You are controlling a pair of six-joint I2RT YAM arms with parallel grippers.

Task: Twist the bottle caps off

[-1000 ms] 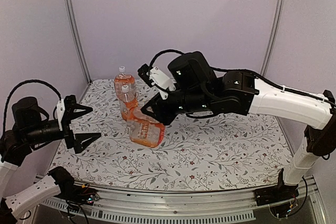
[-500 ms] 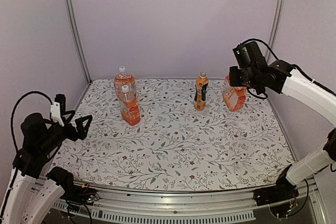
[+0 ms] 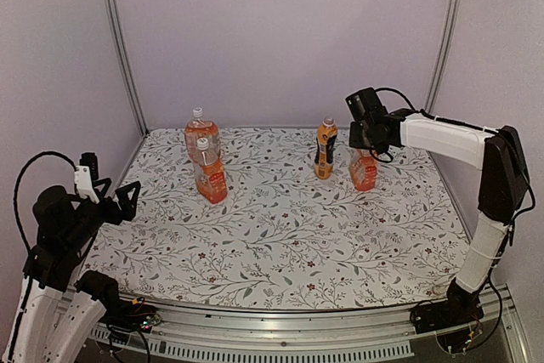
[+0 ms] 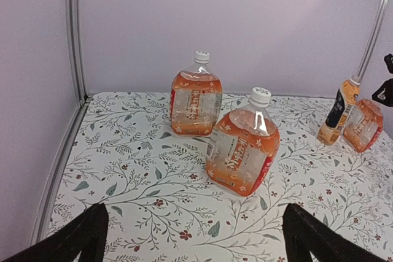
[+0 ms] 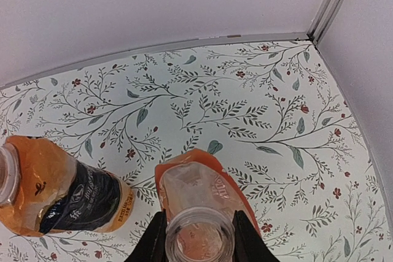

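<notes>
Two red-labelled bottles [image 3: 208, 180] [image 3: 201, 132] stand at the back left, each with a white cap [image 4: 260, 96] [image 4: 201, 56]. A dark-labelled bottle [image 3: 324, 150] with its cap [image 3: 328, 121] stands at the back right. Beside it stands a third red-labelled bottle [image 3: 363, 171]. My right gripper [image 5: 199, 220] is shut on this bottle's neck from above. Its cap is on, in view between the fingers. My left gripper [image 4: 196, 246] is open and empty, raised at the table's left edge, facing the two left bottles.
The flowered tablecloth [image 3: 289, 235] covers the table. Metal posts [image 3: 119, 48] [image 3: 446, 31] stand at the back corners against plain walls. A metal rail [image 4: 58, 164] runs along the left edge.
My right gripper has carried the red-labelled bottle from the middle left to the back right and set it down beside the dark-labelled bottle. My left gripper has drawn back towards the left edge.
</notes>
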